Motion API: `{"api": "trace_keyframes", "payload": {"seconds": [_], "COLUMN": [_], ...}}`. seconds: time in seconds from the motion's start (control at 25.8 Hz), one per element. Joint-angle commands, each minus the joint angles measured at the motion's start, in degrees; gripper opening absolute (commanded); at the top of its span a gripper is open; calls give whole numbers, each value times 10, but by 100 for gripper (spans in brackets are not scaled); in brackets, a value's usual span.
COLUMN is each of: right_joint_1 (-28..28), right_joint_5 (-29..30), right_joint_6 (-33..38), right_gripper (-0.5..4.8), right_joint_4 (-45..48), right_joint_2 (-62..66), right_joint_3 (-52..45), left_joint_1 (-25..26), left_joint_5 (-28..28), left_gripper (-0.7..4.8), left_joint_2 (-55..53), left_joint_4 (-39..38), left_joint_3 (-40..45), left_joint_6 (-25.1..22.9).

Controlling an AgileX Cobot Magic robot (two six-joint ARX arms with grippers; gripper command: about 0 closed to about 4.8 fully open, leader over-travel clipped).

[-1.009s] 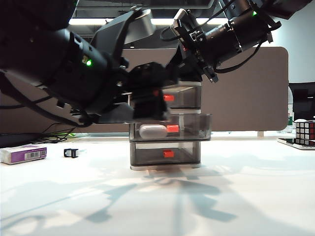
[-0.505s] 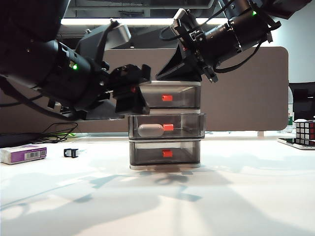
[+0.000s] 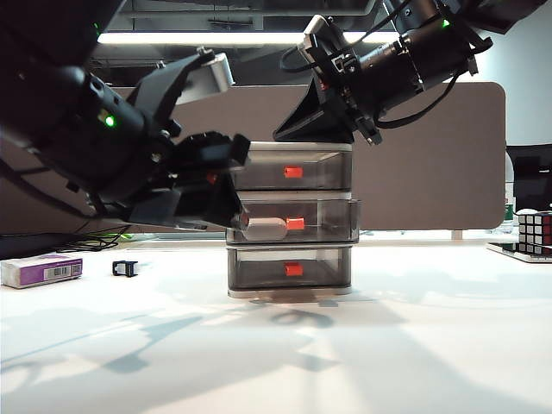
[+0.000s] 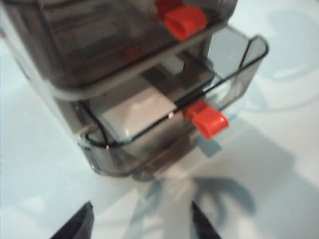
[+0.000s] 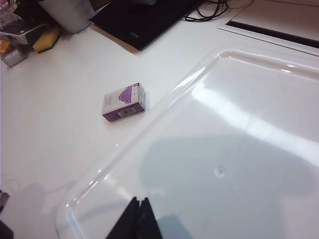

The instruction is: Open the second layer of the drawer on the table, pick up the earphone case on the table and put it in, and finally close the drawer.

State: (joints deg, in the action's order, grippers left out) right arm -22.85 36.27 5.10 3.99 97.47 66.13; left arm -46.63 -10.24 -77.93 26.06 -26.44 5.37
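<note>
The drawer (image 3: 289,220) stands mid-table, a white-framed cabinet with three grey layers and red handles. Its second layer (image 3: 328,222) sticks out slightly, and the white earphone case (image 3: 266,228) lies inside beside the handle. In the left wrist view the second layer (image 4: 234,74) is partly out, with the earphone case (image 4: 142,112) in it. My left gripper (image 3: 235,183) hangs open and empty just left of the cabinet front, its fingertips (image 4: 87,219) wide apart. My right gripper (image 3: 297,129) is shut and rests on the cabinet top (image 5: 239,139), fingertips (image 5: 139,214) together.
A white-and-purple box (image 3: 41,270) (image 5: 123,102) lies at the far left of the table (image 3: 276,345). A small black object (image 3: 125,268) sits beside it. A Rubik's cube (image 3: 535,231) stands at the right edge. A grey partition runs behind the cabinet.
The second layer has slid part of the way back in with the earphone case inside. My left gripper has drawn back to the left and sunk a little. The right arm has stayed still.
</note>
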Motion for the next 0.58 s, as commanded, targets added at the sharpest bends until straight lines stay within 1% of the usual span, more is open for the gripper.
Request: {"api": "trace_keyframes", "payload": {"seconds": [0.04,0.12,0.16,0.19,0.23,0.27,0.35,0.47,0.54,0.58], "right_joint_1": [-3,-3,-3,-3,-3,-3,-3,-3,-3,-3], "right_joint_5": [1,1,1,1,1,1,1,1,-2,-2], "right_joint_6": [4,3,2,2,1,-4,-6,-6,-6,-6], "right_gripper": [-5,-5,-5,-5,-5,-5,-5,-5,-5,-5], "right_joint_4": [-41,-41,-42,-42,-42,-42,-41,-39,-37,-37], "right_joint_2": [9,9,9,9,9,9,9,9,9,9], "right_joint_3": [-9,-9,-9,-9,-9,-9,-9,-9,-9,-9], "left_joint_1": [-11,-9,-4,5,14,36,62,75,81,81], "left_joint_5": [40,68,79,94,107,135,167,172,195,195], "left_gripper": [227,147,114,93,83,79,50,48,47,47], "left_joint_2": [15,12,7,2,-6,-21,-41,-60,-94,-101], "left_joint_4": [9,32,42,52,63,78,79,84,88,88], "left_joint_3": [-1,-1,-2,-3,-3,-4,-18,-35,-66,-73], "left_joint_6": [-11,-28,-35,-34,-32,-24,-20,-28,-35,-34]}}
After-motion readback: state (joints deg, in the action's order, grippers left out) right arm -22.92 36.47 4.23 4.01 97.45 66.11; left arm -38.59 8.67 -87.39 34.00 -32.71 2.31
